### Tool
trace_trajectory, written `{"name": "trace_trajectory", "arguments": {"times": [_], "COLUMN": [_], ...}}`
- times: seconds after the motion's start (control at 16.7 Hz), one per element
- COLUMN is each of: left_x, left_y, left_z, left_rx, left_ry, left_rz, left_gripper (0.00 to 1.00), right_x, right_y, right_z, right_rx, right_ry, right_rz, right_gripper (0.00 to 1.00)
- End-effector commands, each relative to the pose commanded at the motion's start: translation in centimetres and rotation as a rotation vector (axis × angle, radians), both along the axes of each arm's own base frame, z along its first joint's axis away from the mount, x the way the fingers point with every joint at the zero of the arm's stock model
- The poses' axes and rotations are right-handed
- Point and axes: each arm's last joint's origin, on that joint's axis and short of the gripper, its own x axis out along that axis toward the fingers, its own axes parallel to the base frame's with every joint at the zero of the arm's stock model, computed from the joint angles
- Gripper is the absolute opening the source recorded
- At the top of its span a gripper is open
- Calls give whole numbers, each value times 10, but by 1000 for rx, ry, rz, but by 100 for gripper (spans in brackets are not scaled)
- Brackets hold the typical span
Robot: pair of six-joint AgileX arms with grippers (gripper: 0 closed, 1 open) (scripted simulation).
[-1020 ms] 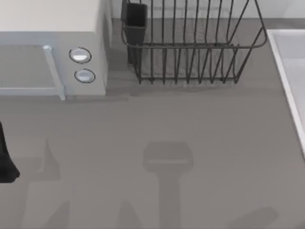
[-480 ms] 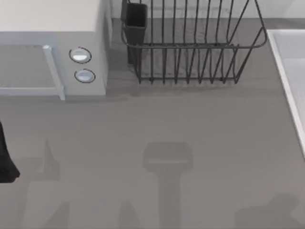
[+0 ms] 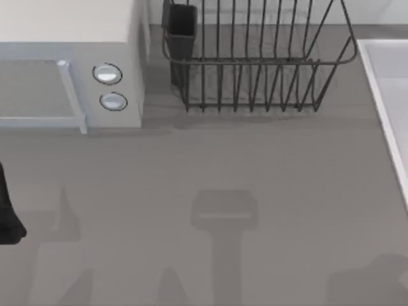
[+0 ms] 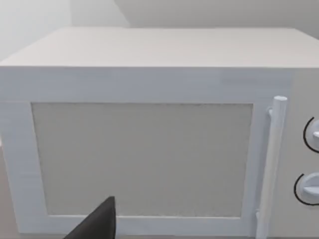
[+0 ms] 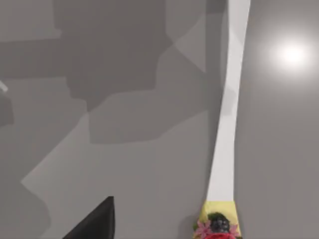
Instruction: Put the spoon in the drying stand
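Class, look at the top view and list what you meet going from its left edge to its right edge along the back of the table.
White box with its two knobs → utensil cup → drying stand → pale tray edge.

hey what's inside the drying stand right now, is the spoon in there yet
No spoon among the drying stand's bars; grey table shows through them. Its utensil cup is dark inside, so its contents cannot be told. A spoon-like white handle lies on the table.

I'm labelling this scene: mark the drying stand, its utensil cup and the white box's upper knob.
drying stand (image 3: 255, 61): top view, front rim wire.
utensil cup (image 3: 182, 25): top view, dark side wall.
upper knob (image 3: 107, 74): top view, knob face.
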Motion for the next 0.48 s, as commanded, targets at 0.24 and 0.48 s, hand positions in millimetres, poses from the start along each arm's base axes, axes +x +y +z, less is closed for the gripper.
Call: {"name": "trace_trajectory", "arguments": {"times": [0.24, 0.48], "left_x": [0, 0], "left_y": [0, 0], "left_z": [0, 0], "left_rx": [0, 0], "left_ry": [0, 0], "left_rz": [0, 0], "left_gripper": [100, 100], "right_x": [9, 8], "right_y": [-6, -9], "right_z": [-40, -76], "right_rx": [-4, -3], "right_ry": [-9, -8], "right_rz": [0, 0], "right_gripper": [100, 100]}}
